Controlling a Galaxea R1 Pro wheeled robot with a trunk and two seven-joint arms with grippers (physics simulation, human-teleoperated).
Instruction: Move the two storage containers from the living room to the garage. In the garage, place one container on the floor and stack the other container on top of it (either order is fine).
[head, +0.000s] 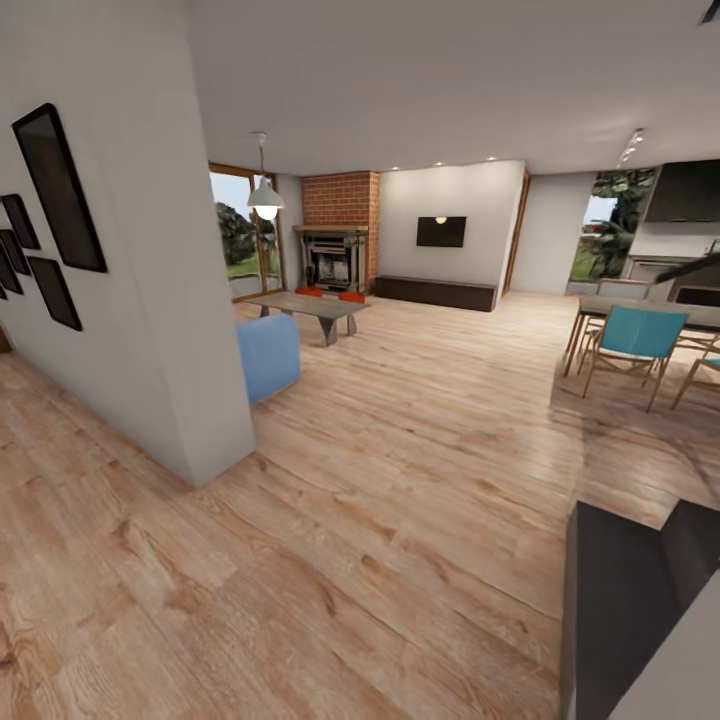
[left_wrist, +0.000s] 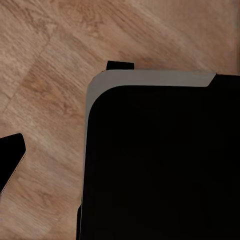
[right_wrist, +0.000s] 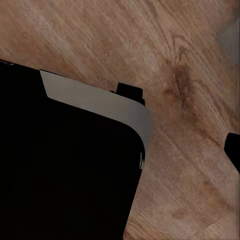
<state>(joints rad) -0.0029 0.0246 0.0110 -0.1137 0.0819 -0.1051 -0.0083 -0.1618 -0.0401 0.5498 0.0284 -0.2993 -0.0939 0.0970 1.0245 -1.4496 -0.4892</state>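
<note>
1. The head view looks across the living room, over a light wood-plank floor towards a red brick fireplace at the far wall.
2. Two small orange-red shapes, the storage containers, sit just in front of the fireplace, behind a low grey coffee table. They lie far ahead of both arms, well out of reach of either hand.
3. A blue sofa end stands near a pale wall corner carrying dark picture frames. A dining table with teal chairs stands off to the right side.
4. A dark TV hangs on the far wall above a long low dark cabinet.
5. The left wrist view shows the plank floor and the robot's dark base with a pale rim beneath the arm. A dark sliver at the edge may be a fingertip; how far the left gripper is open cannot be told.
6. The right wrist view is much the same; the right gripper's opening cannot be told either.
</note>
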